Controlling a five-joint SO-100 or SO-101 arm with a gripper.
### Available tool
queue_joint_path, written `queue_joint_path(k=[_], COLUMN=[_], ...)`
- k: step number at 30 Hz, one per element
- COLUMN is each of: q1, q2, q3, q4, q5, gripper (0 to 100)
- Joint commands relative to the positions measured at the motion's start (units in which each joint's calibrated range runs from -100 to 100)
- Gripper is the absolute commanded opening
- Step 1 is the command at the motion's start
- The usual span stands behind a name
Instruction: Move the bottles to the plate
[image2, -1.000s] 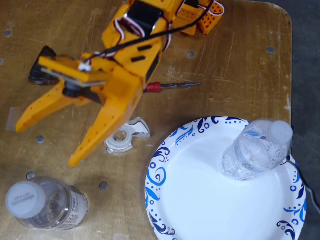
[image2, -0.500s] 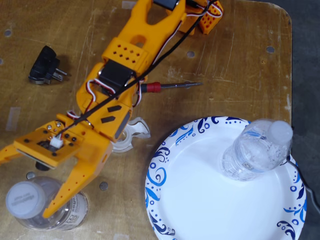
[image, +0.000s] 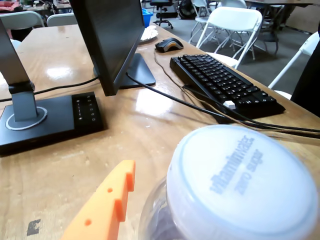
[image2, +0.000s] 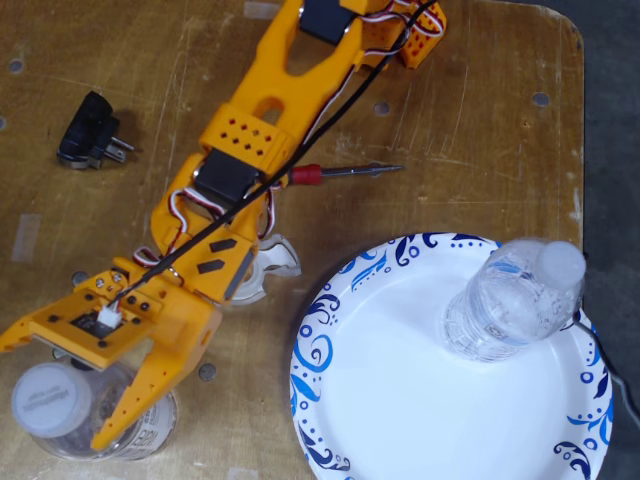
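Fixed view: the wide clear bottle (image2: 85, 415) with a white cap stands at the lower left of the wooden counter (image2: 480, 130), off the plate. The orange tool (image2: 60, 440) is open, with one finger (image2: 140, 395) lying over the bottle. The wrist view shows its big white cap (image: 240, 185) up close. The other clear bottle (image2: 515, 300) stands on the blue-swirl white plate (image2: 390, 400).
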Motion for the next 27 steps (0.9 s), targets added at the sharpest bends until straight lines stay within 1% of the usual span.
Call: queue_joint_path(k=[1, 9, 11, 16, 19, 22, 27], q1=[-0.4, -0.4, -0.4, 0.6, 1.3, 2.2, 3.6], q2=[1.5, 7.8, 8.7, 9.2, 9.2, 9.2, 9.1], q3=[-6.9, -16.2, -17.5, -17.8, -17.8, -17.5, -17.8], q4=[-0.7, 0.2, 0.2, -0.3, -0.1, -0.3, 0.1], q5=[-0.3, -0.3, -0.3, -0.4, -0.4, -0.4, -0.4], gripper=[44, 43, 40, 26, 21, 18, 17])
